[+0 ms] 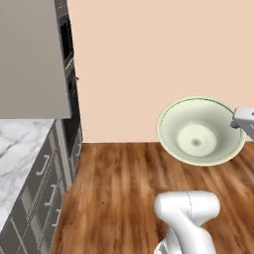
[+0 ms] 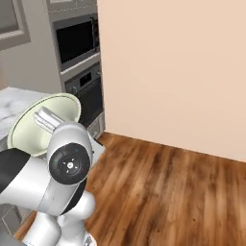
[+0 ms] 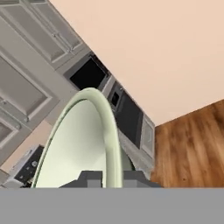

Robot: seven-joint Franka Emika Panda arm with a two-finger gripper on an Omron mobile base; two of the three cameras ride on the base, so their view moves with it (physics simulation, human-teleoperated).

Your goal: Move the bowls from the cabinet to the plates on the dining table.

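A pale cream-green bowl (image 1: 201,131) hangs in the air over the wooden floor, tilted so its inside faces the left base camera. My gripper (image 1: 235,122) is shut on its right rim. In the right base view the bowl (image 2: 33,126) sits behind my wrist, with the gripper (image 2: 46,118) pinching its edge. In the hand view the bowl's rim (image 3: 111,131) runs up between my fingertips (image 3: 92,178), and the gripper (image 3: 113,178) is clamped on it. Beige-grey wall cabinet doors (image 3: 26,87) with raised panels show beyond the bowl. The plates and the dining table are out of view.
A marble counter (image 1: 15,144) with grey drawers (image 1: 44,193) stands at the left. A tall unit with a microwave (image 2: 77,43) and an oven (image 2: 89,101) stands against a peach wall (image 1: 163,59). Wooden floor (image 1: 124,198) stretches ahead and to the right.
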